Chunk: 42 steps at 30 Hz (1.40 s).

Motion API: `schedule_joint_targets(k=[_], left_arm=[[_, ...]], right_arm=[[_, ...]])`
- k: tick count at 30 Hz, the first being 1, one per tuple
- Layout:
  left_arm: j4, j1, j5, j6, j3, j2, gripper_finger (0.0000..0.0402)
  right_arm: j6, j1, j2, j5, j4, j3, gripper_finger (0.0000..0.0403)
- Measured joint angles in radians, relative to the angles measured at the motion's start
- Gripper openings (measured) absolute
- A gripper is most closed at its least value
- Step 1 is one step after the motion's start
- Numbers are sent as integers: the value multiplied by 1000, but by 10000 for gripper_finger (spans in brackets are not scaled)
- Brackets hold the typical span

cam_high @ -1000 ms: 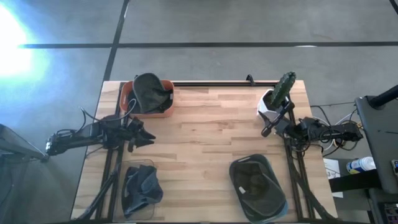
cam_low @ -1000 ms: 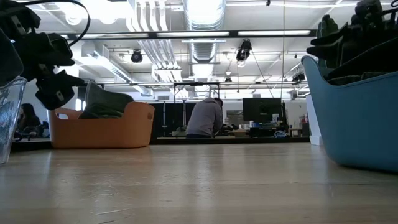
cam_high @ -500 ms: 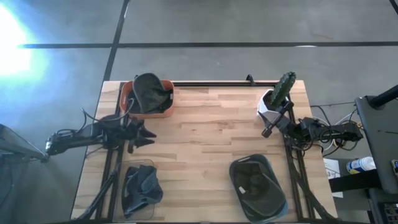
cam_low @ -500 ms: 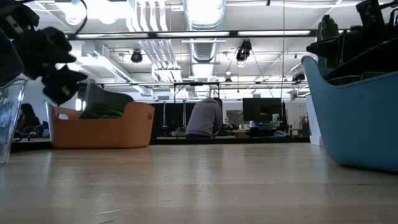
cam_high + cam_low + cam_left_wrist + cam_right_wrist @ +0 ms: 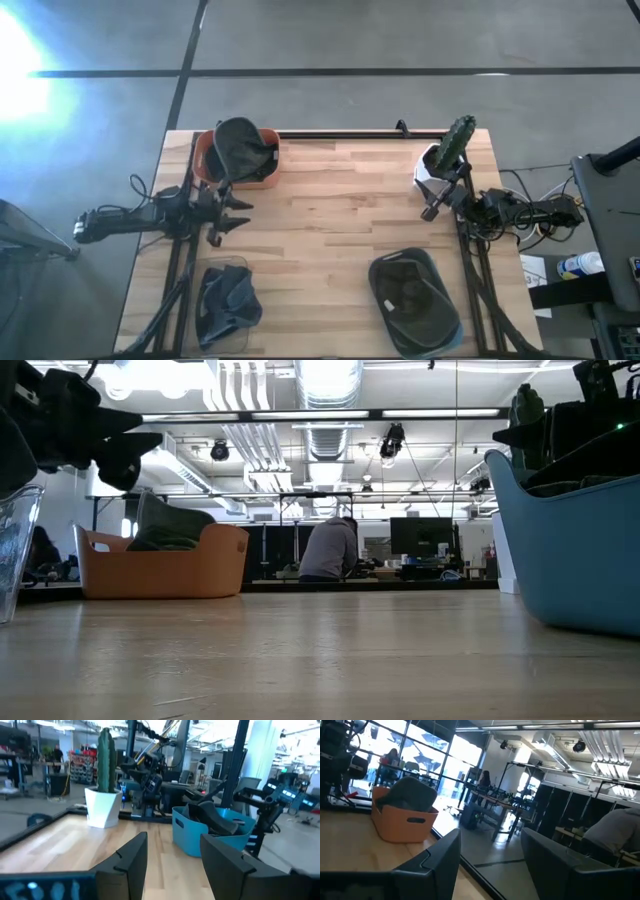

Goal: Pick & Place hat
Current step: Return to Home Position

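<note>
Near edge, left: clear bin (image 5: 14, 550), glassy wall, holding a crumpled dark grey cap (image 5: 228, 300). Near right: blue bin (image 5: 565, 550), smooth plastic, oval, its long axis slanting toward the near right corner. A black cap (image 5: 408, 290) lies inside along that axis. From above it reads flat; the left wrist view shows it poking over the rim.

Mid-table, plank-grained wood (image 5: 340, 215): left gripper (image 5: 238, 213) over the left side, fingers spread, empty. Right gripper (image 5: 428, 207) at the right side, just beside the potted cactus (image 5: 460, 135), fingers parted, nothing held.

Far left corner: orange bin (image 5: 165, 572), rounded, long axis along the far edge. Its green cap (image 5: 243, 145) domes above the rim in the low view. Brim direction: cannot tell.
</note>
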Motion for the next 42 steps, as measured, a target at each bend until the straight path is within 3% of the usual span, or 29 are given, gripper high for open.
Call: schedule_joint_targets(k=[15, 25, 42], left_arm=[[-87, 0, -4, 93, -1, -4, 174], [-86, 1, -8, -14, -2, -3, 174], [-86, 1, -8, -21, 1, -3, 174]], right_arm=[[7, 0, 0, 0, 0, 0, 203], [7, 0, 0, 0, 0, 0, 203], [-6, 0, -1, 0, -1, 0, 203]])
